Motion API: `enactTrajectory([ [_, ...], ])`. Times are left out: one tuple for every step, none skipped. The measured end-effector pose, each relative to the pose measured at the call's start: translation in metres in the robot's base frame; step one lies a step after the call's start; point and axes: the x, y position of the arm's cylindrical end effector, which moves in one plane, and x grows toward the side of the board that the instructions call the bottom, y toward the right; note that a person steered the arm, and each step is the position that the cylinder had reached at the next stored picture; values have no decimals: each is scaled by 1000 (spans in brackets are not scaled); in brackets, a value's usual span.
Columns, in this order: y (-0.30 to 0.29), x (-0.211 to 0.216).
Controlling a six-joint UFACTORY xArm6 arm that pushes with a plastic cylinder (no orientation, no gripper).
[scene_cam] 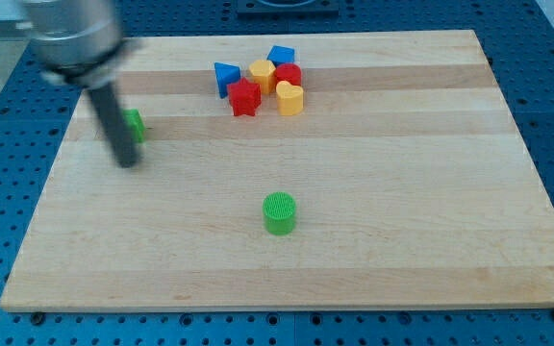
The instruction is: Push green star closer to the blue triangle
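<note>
The green star [136,124] lies at the view's left, partly hidden behind my rod. My tip [128,161] rests on the board just below and slightly left of the star, close to it or touching it. The blue triangle [225,77] sits near the view's top centre, at the left end of a cluster of blocks, well to the right of the star.
The cluster holds a red star [244,97], a yellow hexagon [262,72], a blue block [281,56], a red block [289,75] and a yellow block [289,98]. A green cylinder [279,212] stands alone at lower centre. The wooden board [431,211] lies on a blue perforated table.
</note>
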Motion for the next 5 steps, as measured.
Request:
enactTrajectory([
  [-30,-25],
  [12,-40],
  [14,-31],
  [35,-30],
  [15,-102],
])
